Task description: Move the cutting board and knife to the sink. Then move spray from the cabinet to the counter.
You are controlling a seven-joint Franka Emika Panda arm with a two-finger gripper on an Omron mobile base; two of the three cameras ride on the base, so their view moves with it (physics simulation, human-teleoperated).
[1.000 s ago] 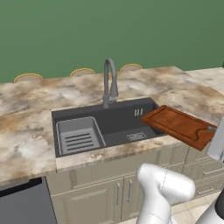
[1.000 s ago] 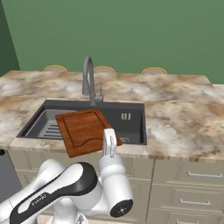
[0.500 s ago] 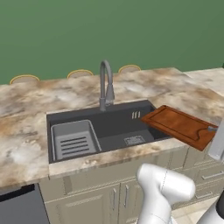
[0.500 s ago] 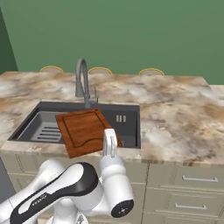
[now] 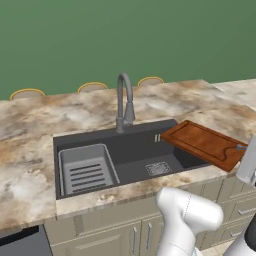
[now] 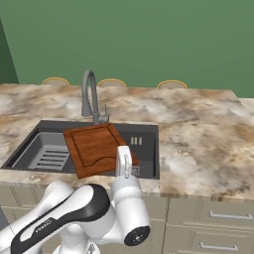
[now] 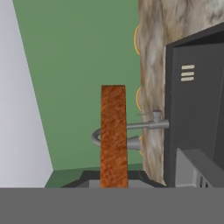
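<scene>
From the left, the cutting board (image 5: 204,143) juts over the sink (image 5: 131,155)'s right end, from the right it hangs above the basin beside the faucet (image 6: 91,97), and the hand camera shows the gripper (image 7: 113,186) pinching its edge.

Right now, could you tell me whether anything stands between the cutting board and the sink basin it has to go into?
Nothing visible does. The cutting board hangs above the sink; the faucet stands behind it, clear of the way down.
</scene>
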